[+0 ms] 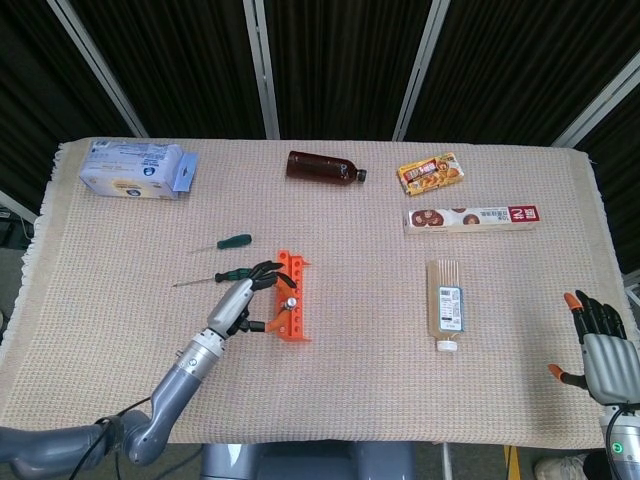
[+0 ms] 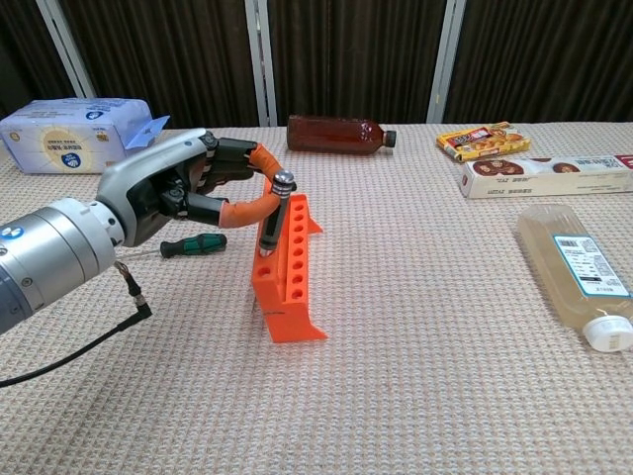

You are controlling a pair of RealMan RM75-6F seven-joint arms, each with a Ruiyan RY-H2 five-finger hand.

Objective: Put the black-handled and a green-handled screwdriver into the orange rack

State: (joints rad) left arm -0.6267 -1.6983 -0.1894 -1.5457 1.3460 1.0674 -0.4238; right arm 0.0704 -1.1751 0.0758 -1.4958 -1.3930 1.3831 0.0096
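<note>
The cloth-covered surface (image 1: 400, 400) carries everything. The left hand (image 2: 183, 193) pinches the black-handled screwdriver (image 2: 276, 210) between thumb and a finger, the tool standing tilted in the orange rack (image 2: 287, 277), which itself leans toward the hand. At the surface's right edge the right hand (image 1: 600, 345) is empty with its fingers spread. One green-handled screwdriver (image 2: 193, 244) lies just left of the rack, behind the hand; a second green-handled screwdriver (image 1: 228, 242) lies farther back

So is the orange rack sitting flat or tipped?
Tipped: the orange rack leans left, with the left hand pinching the black-handled screwdriver in it.
</note>
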